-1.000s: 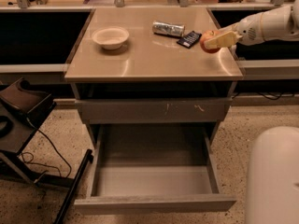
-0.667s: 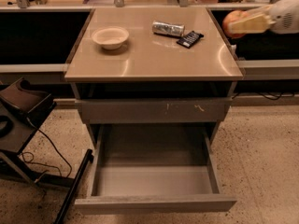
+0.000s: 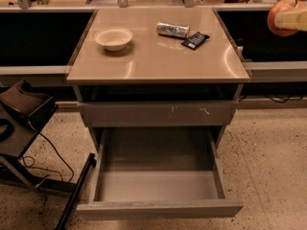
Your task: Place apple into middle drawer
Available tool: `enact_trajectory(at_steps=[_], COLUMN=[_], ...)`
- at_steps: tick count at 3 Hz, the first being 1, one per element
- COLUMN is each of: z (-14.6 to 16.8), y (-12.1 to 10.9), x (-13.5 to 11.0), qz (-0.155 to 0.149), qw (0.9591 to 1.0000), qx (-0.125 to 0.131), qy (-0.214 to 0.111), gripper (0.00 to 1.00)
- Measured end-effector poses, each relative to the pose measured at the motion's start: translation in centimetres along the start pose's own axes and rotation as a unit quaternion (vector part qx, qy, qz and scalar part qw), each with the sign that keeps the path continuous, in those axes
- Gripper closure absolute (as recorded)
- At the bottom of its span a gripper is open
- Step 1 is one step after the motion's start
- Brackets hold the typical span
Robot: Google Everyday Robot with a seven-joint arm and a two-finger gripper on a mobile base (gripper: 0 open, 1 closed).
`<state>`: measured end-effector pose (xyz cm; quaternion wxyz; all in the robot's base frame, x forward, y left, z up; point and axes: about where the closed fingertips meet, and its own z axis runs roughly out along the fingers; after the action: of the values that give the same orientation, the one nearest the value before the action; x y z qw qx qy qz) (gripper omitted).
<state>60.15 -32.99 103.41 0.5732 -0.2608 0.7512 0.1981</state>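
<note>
The gripper [image 3: 290, 19] sits at the far upper right of the camera view, cut off by the frame edge, up in the air beyond the right edge of the desk [image 3: 158, 61] and above the dark gap beside it. Its pale jaws are clamped around the apple [image 3: 277, 12], whose red-orange skin shows to the left of and above the pale jaw piece crossing it. The apple touches neither the desk nor any other surface and is well apart from the middle drawer [image 3: 158, 186]. That drawer is pulled out towards the camera at the bottom of the cabinet, showing a smooth gray floor, low side walls and a plain front, with nothing lying inside it. Above it, the upper drawer front [image 3: 158, 114] is closed and bears a few pale scratch marks towards its right side. On the tan desk top a white bowl [image 3: 113, 37] stands at the back left. A silver can [image 3: 172, 29] lies on its side at the back right, and a dark packet [image 3: 195, 40] lies just beside it, towards the right edge. A black stand [image 3: 24, 110] is at the left on the speckled floor [image 3: 273, 166], with a thin cable [image 3: 53, 150] trailing beneath it.
</note>
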Motion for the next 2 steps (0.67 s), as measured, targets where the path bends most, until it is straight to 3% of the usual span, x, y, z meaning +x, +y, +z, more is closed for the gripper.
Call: enact_trajectory(at_steps=[1,2], z=[1.4,5.1], y=[3.2,6.8], x=[9.7,20.6], qz=[0.1,0.18], qw=[0.9917,0.9649], qx=[-0.054,-0.134], qy=[0.061,0.136], gripper=[1.0,1.0])
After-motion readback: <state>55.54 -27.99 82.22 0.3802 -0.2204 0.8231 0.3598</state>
